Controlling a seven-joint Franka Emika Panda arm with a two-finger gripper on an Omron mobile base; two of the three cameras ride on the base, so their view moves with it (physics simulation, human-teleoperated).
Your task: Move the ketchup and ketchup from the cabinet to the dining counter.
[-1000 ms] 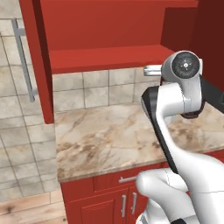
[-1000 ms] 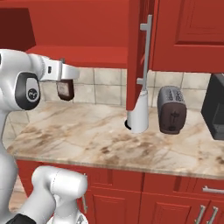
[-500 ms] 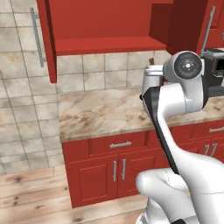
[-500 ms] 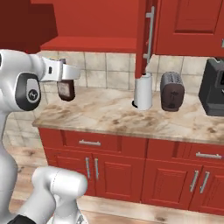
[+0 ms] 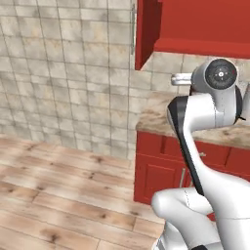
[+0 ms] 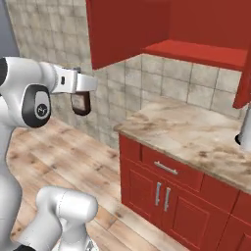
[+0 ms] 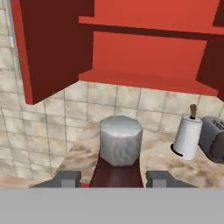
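A: Where is the ketchup bottle [image 7: 118, 151]?

B: It sits right between the fingers [image 7: 69, 178]. They are closed on its two sides. From the hand camera you look down on its gray cap, and the dark red body goes down below it.

A: Can you see it from the side too?

B: Yes. In the right base view the ketchup bottle [image 6: 80, 103] hangs under the gripper [image 6: 80, 96], up in the air over the wooden floor [image 6: 95, 162].

A: What is past the fingers?

B: The red cabinet [image 7: 144, 52] is up ahead and higher than the fingers. Its doors are open and its red shelf looks bare. Below it is a tiled wall [image 7: 109, 103], and then a brown marbled worktop [image 7: 159, 157] on red drawer units [image 6: 166, 191].

A: Anything on that worktop?

B: A white paper roll [image 7: 188, 136] stands ahead and to the right of the fingers. Just beside it is a dark toaster [image 7: 213, 139], cut off by the edge.

A: What is hard to see?

B: The bottom of the bottle is hidden in the hand view. In the left base view the big white arm [image 5: 210, 122] blocks the fingers. I cannot read the bottle's label.
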